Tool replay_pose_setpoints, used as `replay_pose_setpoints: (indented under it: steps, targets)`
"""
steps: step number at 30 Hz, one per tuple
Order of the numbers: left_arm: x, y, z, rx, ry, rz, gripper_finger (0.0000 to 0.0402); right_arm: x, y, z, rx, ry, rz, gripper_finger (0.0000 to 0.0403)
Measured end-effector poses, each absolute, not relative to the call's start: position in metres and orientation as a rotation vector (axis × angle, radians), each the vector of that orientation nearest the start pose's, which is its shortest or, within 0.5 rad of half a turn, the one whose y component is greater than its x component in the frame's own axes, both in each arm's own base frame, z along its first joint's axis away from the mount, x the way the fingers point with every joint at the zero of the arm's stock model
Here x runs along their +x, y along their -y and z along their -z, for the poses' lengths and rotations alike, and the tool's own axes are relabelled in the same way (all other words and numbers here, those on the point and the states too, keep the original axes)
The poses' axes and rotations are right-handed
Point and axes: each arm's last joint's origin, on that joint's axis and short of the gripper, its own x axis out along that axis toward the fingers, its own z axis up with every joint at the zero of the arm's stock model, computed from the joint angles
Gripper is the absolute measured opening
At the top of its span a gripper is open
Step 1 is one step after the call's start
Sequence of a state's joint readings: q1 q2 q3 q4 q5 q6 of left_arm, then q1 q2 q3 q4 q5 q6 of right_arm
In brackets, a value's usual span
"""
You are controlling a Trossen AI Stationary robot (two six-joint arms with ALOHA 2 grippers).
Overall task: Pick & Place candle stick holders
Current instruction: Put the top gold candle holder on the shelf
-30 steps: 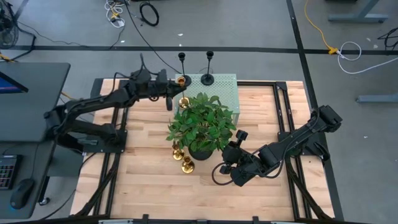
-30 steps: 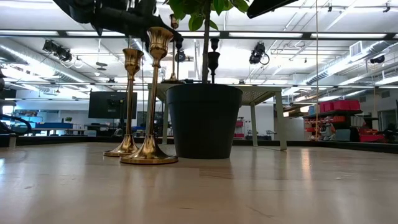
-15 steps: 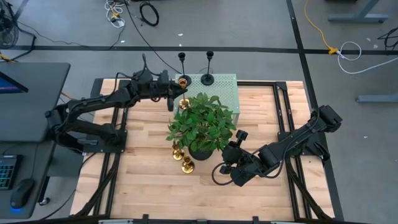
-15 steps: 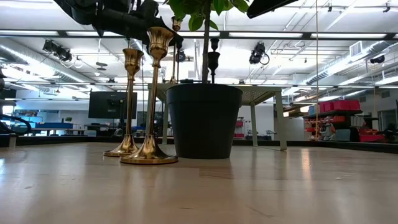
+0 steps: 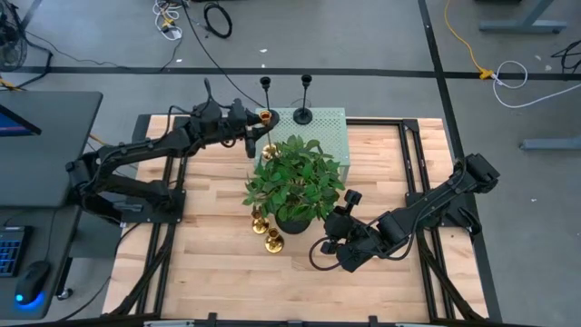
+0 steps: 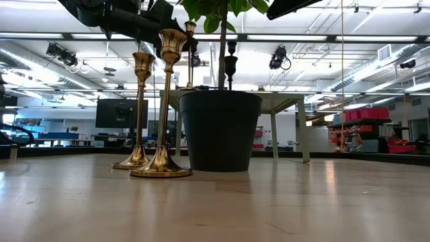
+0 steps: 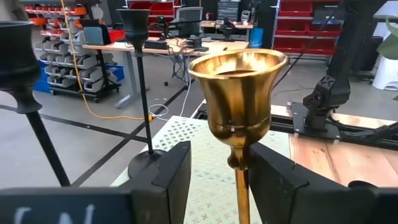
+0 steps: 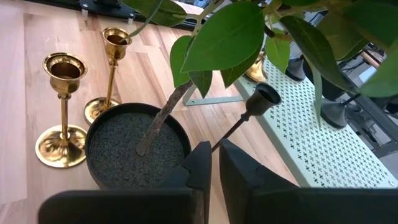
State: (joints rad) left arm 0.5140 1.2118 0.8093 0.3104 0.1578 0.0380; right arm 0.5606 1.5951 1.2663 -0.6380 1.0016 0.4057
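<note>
A gold candle stick holder (image 7: 239, 93) stands upright on its round base on the green perforated platform (image 5: 322, 136) at the far side. My left gripper (image 7: 221, 154) is open, one finger on each side of its stem, touching nothing. Two black holders (image 7: 140, 93) stand on the platform behind it. Two more gold holders (image 6: 161, 101) stand on the table beside the black plant pot (image 6: 220, 128). My right gripper (image 8: 214, 152), on the pot's near right side (image 5: 334, 227), is shut on nothing. A black holder's slim stem (image 8: 231, 135) is beyond its two fingers. The stem stands upright, with the cup end (image 8: 267, 94) on top. The holder stands behind the pot, not lifted. Its round base (image 5: 318, 255) is hidden from view.
The plant's leaves (image 5: 295, 177) spread over the table's middle and overhang the platform's near edge. Black frame rails (image 5: 413, 182) run along the table's left and right sides. Open wood lies near the front edge (image 5: 236, 282).
My left gripper has opened and let go of the gold holder's stem. The holder stays upright on the platform. My right gripper has kept still, shut and empty.
</note>
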Motion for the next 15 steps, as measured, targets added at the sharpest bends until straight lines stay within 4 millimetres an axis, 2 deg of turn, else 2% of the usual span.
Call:
replay_pose_setpoints:
  steps: [15]
  targets:
    - [0.2397,-0.1289,-0.303,0.032,-0.078,-0.33,0.0142,0.2883,-0.1519,-0.2765,-0.306,-0.587,0.528,0.0033]
